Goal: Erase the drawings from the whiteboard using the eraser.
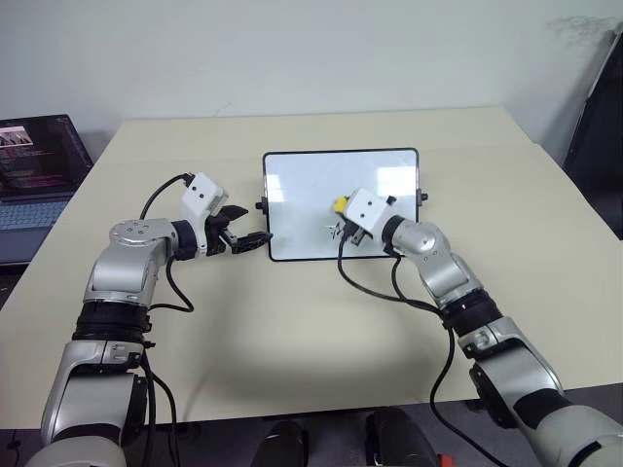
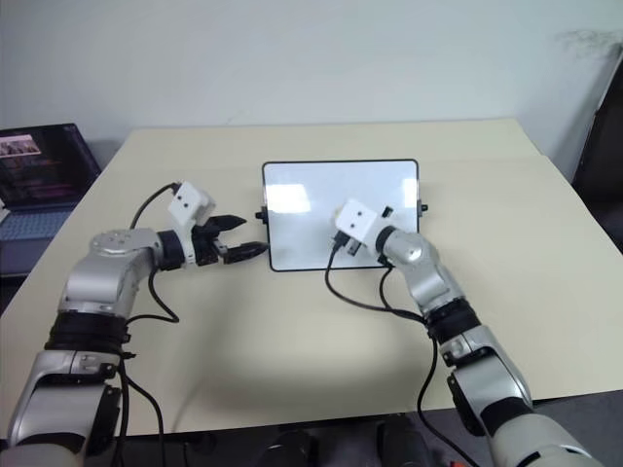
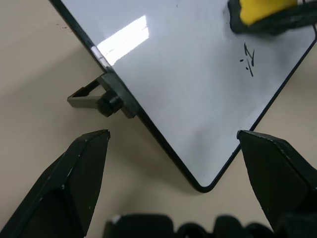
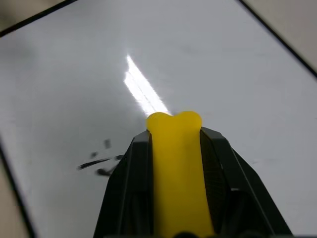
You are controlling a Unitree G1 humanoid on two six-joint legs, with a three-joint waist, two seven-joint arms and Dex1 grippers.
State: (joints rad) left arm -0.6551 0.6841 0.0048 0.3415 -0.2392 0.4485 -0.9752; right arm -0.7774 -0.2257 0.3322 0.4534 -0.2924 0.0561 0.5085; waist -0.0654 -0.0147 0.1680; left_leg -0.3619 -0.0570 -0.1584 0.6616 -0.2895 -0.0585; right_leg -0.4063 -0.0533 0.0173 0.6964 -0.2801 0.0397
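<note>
The whiteboard [image 1: 311, 185] lies flat at the table's middle, a black knob [image 3: 110, 104] on each short side. What shows of the drawings [image 3: 249, 58] is a small black scribble near the board's front edge; in the right wrist view the drawings [image 4: 99, 163] lie just beside the eraser's tip. My right gripper [image 1: 343, 210] is shut on the yellow eraser [image 4: 178, 168], which hangs close over the board, just beyond the scribble. My left gripper [image 3: 173, 136] stands open at the board's front left corner, one finger on either side of it.
An open laptop [image 1: 34, 170] with a dark screen sits at the far left, off the beige table [image 1: 292, 331]. A dark object [image 1: 599, 126] stands past the table's right edge. Cables trail from both wrists over the tabletop.
</note>
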